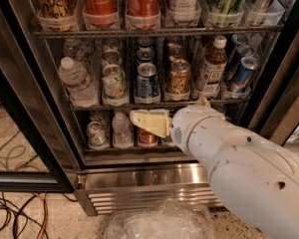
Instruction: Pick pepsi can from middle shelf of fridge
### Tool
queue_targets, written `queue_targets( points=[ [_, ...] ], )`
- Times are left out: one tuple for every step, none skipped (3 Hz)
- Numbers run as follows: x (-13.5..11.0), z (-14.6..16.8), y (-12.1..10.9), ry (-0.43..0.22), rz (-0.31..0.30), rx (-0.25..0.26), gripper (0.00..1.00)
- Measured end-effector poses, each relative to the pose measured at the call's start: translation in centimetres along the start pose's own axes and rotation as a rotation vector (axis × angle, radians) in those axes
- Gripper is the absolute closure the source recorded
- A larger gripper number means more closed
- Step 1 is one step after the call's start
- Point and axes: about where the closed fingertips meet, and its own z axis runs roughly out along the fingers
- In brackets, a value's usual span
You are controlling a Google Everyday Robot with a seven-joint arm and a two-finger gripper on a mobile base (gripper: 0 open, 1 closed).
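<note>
Hand [149,123] hovers at the fridge [139,179], just below the middle shelf [89,107]; it's fully open. Pepsi can [147,81] stands upright on that shelf, right above the hand, front row.

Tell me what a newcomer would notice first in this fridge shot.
The bulky white arm fills the lower right, and its cream gripper points left just below the middle shelf. Right above the gripper stands the pepsi can, between a pale can and a golden-brown can. Tall red Coca-Cola cans line the top rack.
</note>
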Motion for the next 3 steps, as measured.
queue_targets(
  points=[
    [-0.5, 1.5, 1.7, -0.027, 0.004, -0.041, 0.0],
    [-1.7, 5.7, 6.9, -0.09, 0.049, -0.177, 0.0],
    [-1.8, 7.0, 9.4, -0.144, 0.109, -0.27, 0.0]
  ],
)
